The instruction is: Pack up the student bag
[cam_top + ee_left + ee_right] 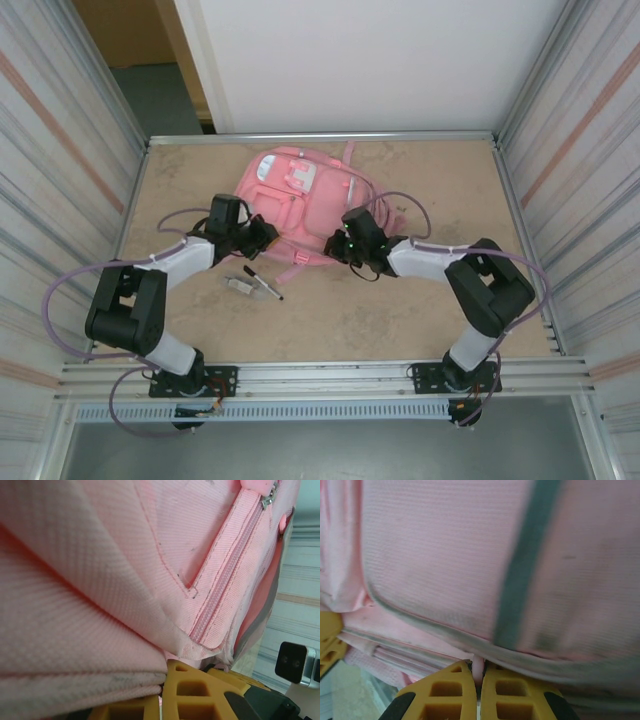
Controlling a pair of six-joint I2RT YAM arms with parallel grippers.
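**A:** Where do we have the student bag (300,195)?

**B:** Flat on the table (400,320), toward the far side and about midway across, front pockets up. We're at its near edge with both arms.

**A:** And the jaws?

**B:** Both are narrowed right down on cloth. Our left gripper (264,238) pinches a fold of pink fabric at the bag's near-left corner. From the wrist we see the weave bunched between the yellow fingers, with a zip (231,575) running up just beyond. Our right gripper (336,246) nips a thin lip of the same fabric at the near-right edge, under a panel with a grey stripe (520,565).

**A:** Why two grips on one edge?

**B:** We judge it's to control the soft shell. One pinch alone would let it sag or slide, while two set apart can lift or spread the edge to get at an opening. Which opening, we can't tell.

**A:** Anything to go in?

**B:** A pen (265,283) and a small pale object (238,286) lie on the table just beside the left gripper, apart from the bag. With those outside, we reckon the packing isn't finished.

**A:** Risk?

**B:** Thin fabric could slip out of either pinch if we pull unevenly.
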